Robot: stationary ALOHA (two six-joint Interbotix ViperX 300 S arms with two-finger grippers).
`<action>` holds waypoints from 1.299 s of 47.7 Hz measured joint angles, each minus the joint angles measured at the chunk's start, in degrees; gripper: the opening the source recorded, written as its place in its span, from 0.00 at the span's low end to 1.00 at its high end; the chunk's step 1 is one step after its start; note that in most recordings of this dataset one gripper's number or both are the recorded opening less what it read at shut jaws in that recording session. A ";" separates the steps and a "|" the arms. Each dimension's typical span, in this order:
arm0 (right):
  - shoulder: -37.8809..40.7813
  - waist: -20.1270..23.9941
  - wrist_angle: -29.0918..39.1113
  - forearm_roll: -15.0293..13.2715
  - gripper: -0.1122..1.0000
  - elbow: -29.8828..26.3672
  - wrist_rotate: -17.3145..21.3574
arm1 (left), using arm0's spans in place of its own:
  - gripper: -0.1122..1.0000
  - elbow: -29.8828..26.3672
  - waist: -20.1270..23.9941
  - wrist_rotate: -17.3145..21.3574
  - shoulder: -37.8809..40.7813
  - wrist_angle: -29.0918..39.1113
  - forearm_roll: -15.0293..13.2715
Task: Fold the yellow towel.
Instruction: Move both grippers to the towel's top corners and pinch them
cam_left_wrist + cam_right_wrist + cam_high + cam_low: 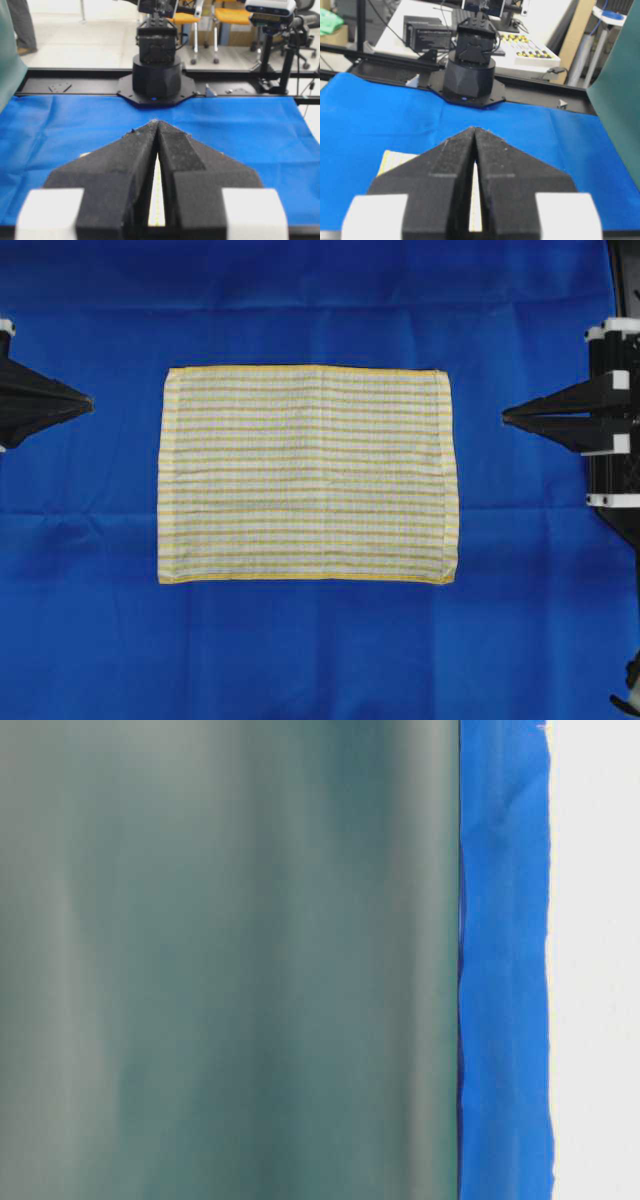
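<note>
While both sets of jaws sit closed and empty, the yellow towel [307,474] lies flat between left gripper [88,400] and right gripper [506,415], touching neither

The pale yellow striped woven towel [307,473] lies flat in the middle of the large blue sheet [300,650]. The left gripper [88,400] is at its left, apart from it. The right gripper [506,414] is at its right.

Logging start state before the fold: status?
Left tool shut, empty. Right tool shut, empty. Towel flat on blue sheet, unfolded. Nothing on it.
</note>
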 measured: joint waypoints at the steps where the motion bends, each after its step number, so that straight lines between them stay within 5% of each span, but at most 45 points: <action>1: 0.00 0.00 0.00 0.00 0.10 0.00 0.00 | 0.10 0.00 0.09 0.00 0.00 0.00 0.00; 12: 2.02 -1.58 3.34 1.41 0.10 -1.05 0.26 | 0.10 0.00 0.53 1.49 1.14 1.93 -2.02; 28: 10.81 -10.99 4.75 4.92 0.10 -1.23 0.26 | 0.11 0.35 7.29 2.99 10.90 1.49 -2.20; 35: 16.26 -14.77 5.10 6.06 0.19 -1.23 0.26 | 0.34 1.23 9.84 2.99 16.61 -1.49 -2.29; 45: 25.31 -19.42 5.10 7.38 0.73 -1.41 0.26 | 0.85 1.85 13.80 4.39 25.84 -6.59 -2.29; 62: 40.17 -25.31 0.70 8.79 0.69 -1.58 0.26 | 0.82 1.41 21.27 4.39 43.86 -16.52 -2.29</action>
